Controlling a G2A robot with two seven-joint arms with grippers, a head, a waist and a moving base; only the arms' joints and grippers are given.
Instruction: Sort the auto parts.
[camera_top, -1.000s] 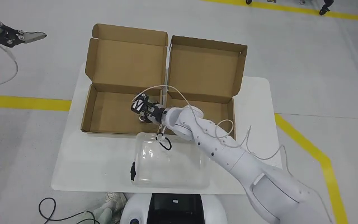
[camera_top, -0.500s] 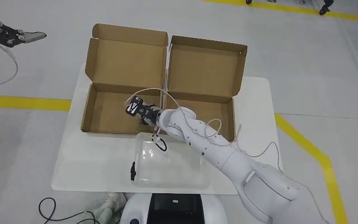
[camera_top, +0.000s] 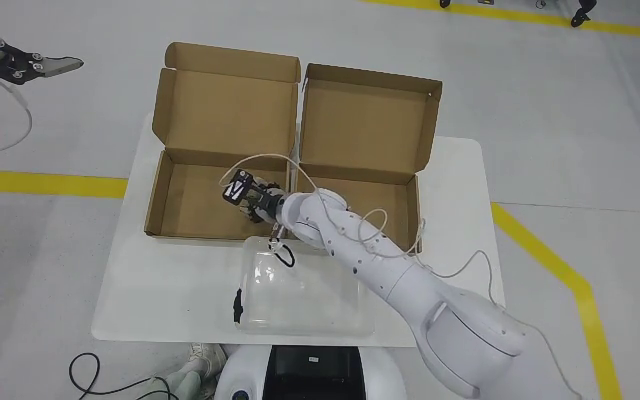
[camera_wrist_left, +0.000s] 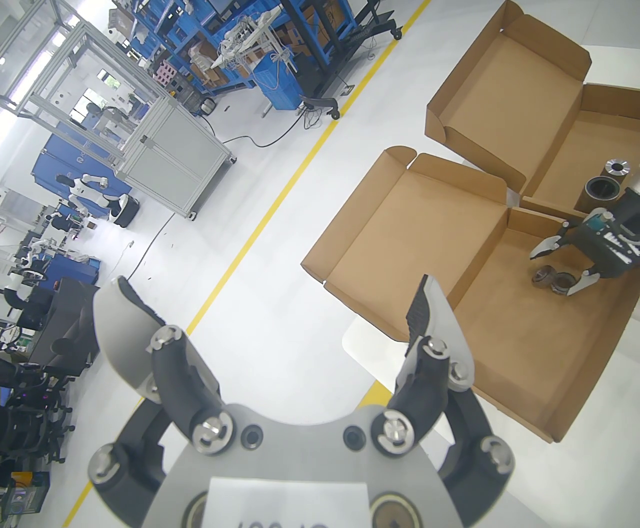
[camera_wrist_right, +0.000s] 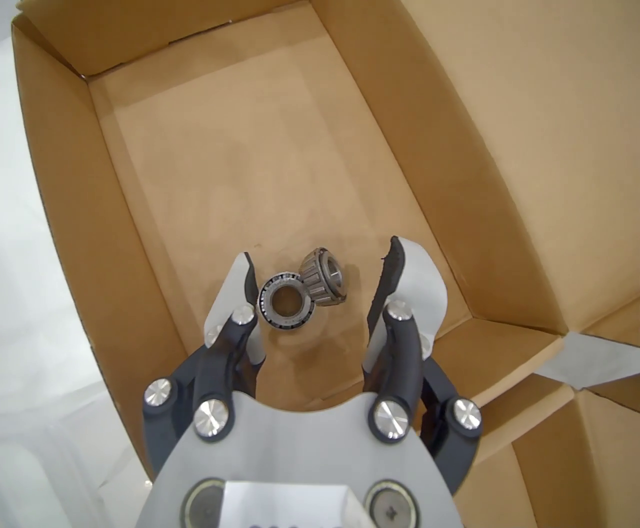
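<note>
The right pincer (camera_wrist_right: 320, 255) is hanging wide open, gripping nothing, directly over two bearings (camera_wrist_right: 302, 292) lying touching each other on the cardboard box (camera_wrist_right: 225, 165) floor, seemingly being grouped there by type.

Between the right arm's spread jaws lie a grey metal tapered roller bearing (camera_wrist_right: 286, 303), just beside one fingertip, and a second grey tapered bearing (camera_wrist_right: 325, 280) touching it. The rest of the gap is free. Ahead of the jaws the floor of the brown cardboard box (camera_wrist_right: 240, 165) runs bare to its far wall. Its raised lid flap (camera_wrist_right: 525, 150) closes one side and a low side wall the other. Behind the jaws stand a neighbouring brown cardboard box (camera_top: 365, 120) and a clear plastic container (camera_top: 300, 290) on the white bench (camera_top: 450, 180).
</note>
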